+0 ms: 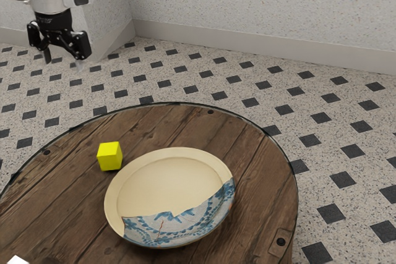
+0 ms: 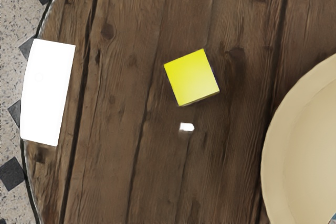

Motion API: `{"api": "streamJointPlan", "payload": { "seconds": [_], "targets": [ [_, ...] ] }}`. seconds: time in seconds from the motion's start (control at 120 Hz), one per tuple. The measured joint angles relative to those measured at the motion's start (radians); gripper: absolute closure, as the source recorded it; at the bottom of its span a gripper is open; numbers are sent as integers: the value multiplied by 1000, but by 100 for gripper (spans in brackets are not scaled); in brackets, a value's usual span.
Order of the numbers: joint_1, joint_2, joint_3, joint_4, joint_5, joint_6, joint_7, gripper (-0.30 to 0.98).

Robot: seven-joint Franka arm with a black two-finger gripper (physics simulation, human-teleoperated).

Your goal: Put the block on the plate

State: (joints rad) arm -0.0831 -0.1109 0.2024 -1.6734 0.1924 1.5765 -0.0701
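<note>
At about 5 o'clock from the claw in the exterior view (12 = top of view), and well below it: yellow block, flat on the wooden surface. Claw's open, tips apart, nothing between them. Plate sits at 4 o'clock of the block, near but not touching; wrist view confirms bare wood between the two. Same view has the block near mid-frame, so it looks roughly under the claw. Depth's hard to read from the side, so call sideways offset small, not zero. Job's at approach stage, no grasp.

Next: mostly descent, plus a little centring. It's a cube, no long axis to chase, but its faces look turned to the claw, so I'd add some wrist twist or risk pinching corners. Plate-side tip needs to drop in the wood gap, off the rim. After the grip: lift clear of the rim, head 4 o'clock, lower.
</note>
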Motion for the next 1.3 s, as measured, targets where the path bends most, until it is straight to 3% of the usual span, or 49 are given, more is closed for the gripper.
{"api": "streamJointPlan", "payload": {
  "seconds": [0.233, 0.383, 0.683, 0.933, 1.3],
  "targets": [
    [2, 27, 16, -79, 11, 48, -25, 0],
    [0, 78, 31, -239, -10, 207, -92, 0],
    [3, 250, 73, -379, -96, 481, -308, 0],
    [24, 377, 78, -348, -147, 649, -403, 0],
    [55, 503, 78, -259, -182, 714, -424, 0]
  ]
}}
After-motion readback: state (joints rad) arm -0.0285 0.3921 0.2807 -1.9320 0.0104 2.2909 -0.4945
